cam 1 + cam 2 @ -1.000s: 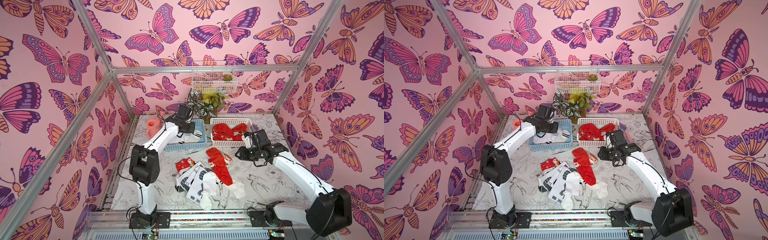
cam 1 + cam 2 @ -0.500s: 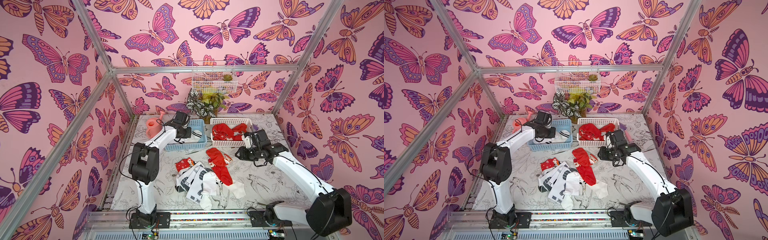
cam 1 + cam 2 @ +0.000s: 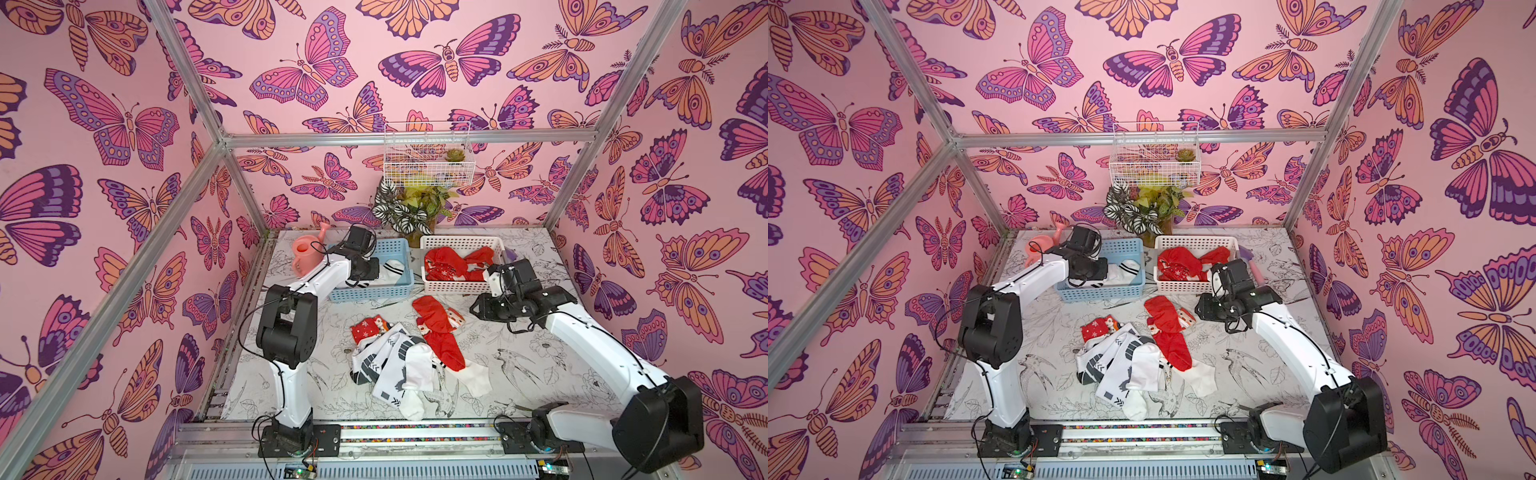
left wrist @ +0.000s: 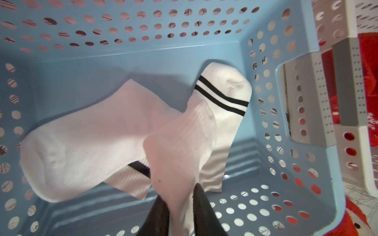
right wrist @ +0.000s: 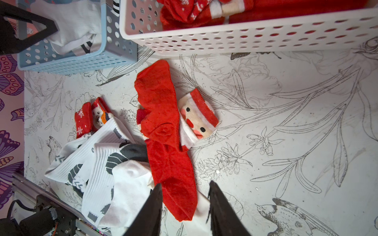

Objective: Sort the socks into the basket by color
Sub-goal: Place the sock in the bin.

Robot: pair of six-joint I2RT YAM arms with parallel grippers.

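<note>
Top views place white-and-grey socks nearest the arm bases on the desk, with loose red socks overlapping them. Just beyond, the right jaws hang open and empty beside those. Farthest back, the left jaws sit inside the blue basket, narrowly parted around a white sock; whether they clamp it cannot be told. The white basket holds further red socks.

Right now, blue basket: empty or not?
Not empty. The blue basket holds white black-striped socks, seen in the left wrist view.
</note>
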